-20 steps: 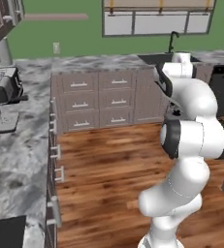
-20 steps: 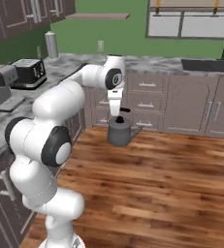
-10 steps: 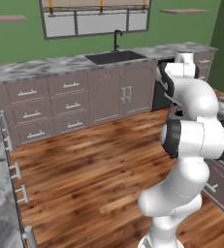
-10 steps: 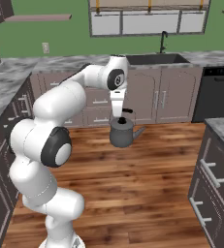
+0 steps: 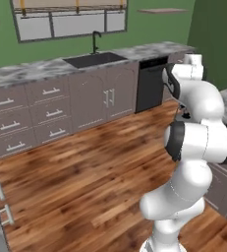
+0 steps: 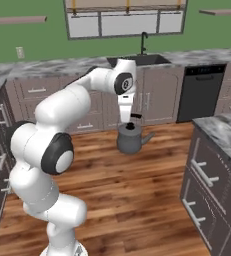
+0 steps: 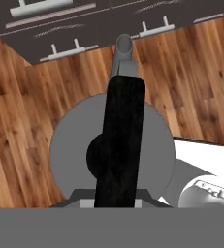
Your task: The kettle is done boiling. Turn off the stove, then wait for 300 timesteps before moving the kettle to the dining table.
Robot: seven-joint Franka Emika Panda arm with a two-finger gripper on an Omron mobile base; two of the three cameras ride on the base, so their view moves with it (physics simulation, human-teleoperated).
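Kettle [image 6: 130,139]: small, squat, dark grey metal, rounded body, short spout angled up toward the right in the right base view, black handle arching over the top; it hangs upright in the air above the wood floor [image 6: 137,190], in front of the lower cabinets, touching no surface. Hand view from above: round grey lid [image 7: 112,150] with a dark centre, the black handle bar crossing it lengthwise, the grey spout [image 7: 123,48] pointing away toward the cabinet fronts. It is carried by the handle, with the pincer [image 6: 132,117] clamped on it from above.
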